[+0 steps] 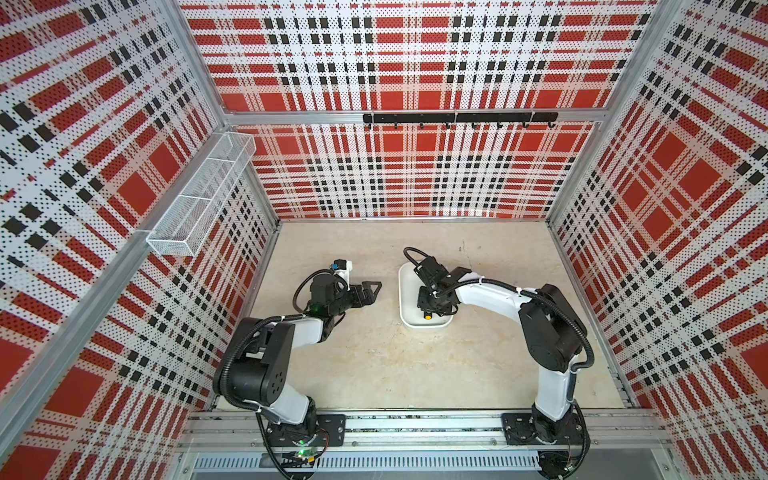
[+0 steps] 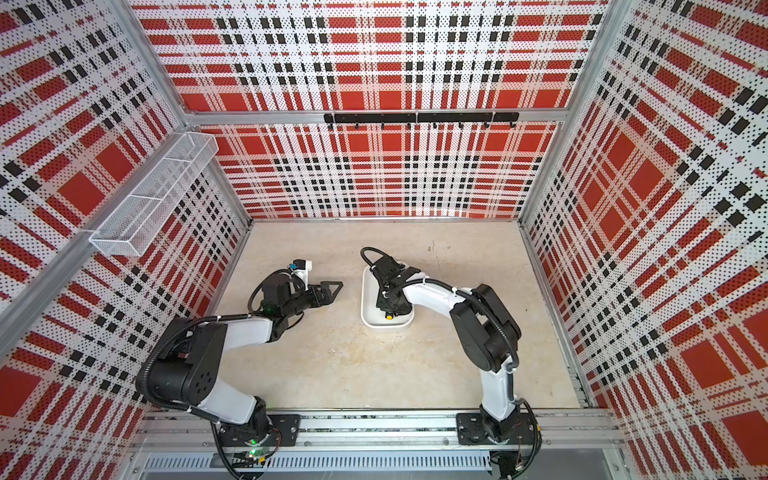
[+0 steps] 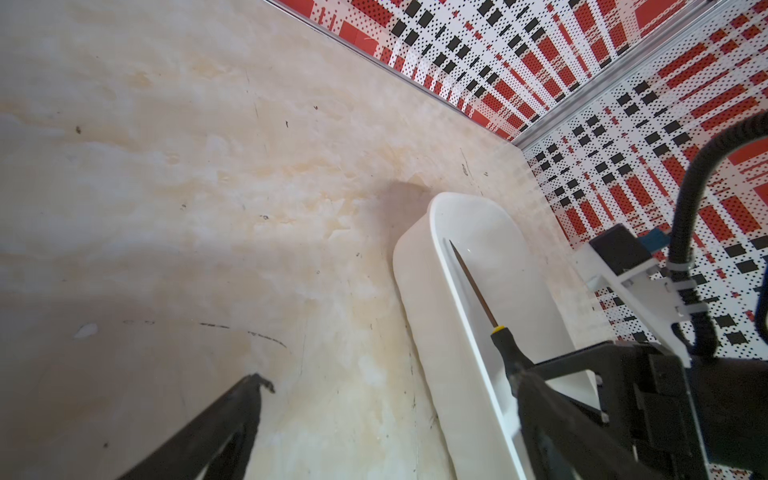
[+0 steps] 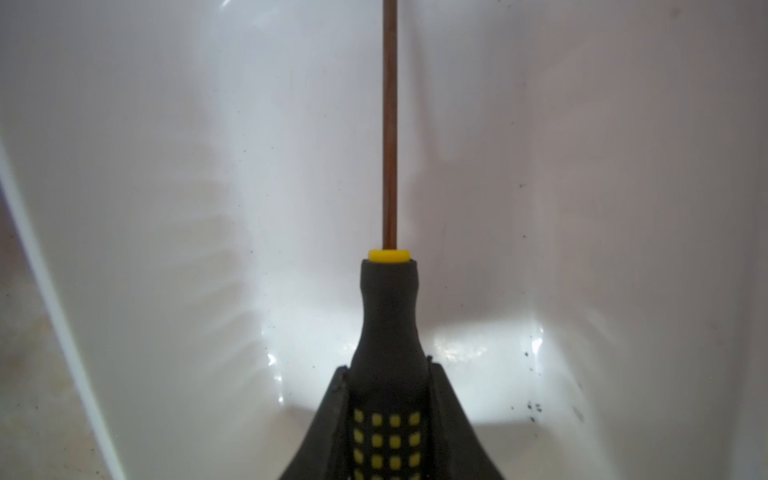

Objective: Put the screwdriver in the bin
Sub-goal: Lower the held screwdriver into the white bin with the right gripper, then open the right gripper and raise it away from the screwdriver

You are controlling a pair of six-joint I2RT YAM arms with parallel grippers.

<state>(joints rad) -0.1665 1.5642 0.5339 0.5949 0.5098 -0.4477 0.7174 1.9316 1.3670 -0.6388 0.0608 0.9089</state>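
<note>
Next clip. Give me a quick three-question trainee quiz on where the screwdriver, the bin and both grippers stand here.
1. True or false: the right gripper is shut on the handle of the screwdriver.
2. Where is the screwdriver's shaft? A) inside the bin B) in the wire-mesh basket C) on the bare table
3. Short answer: what does the left gripper hold?
Key: 1 true; 2 A; 3 nothing, its jaws stand open.
</note>
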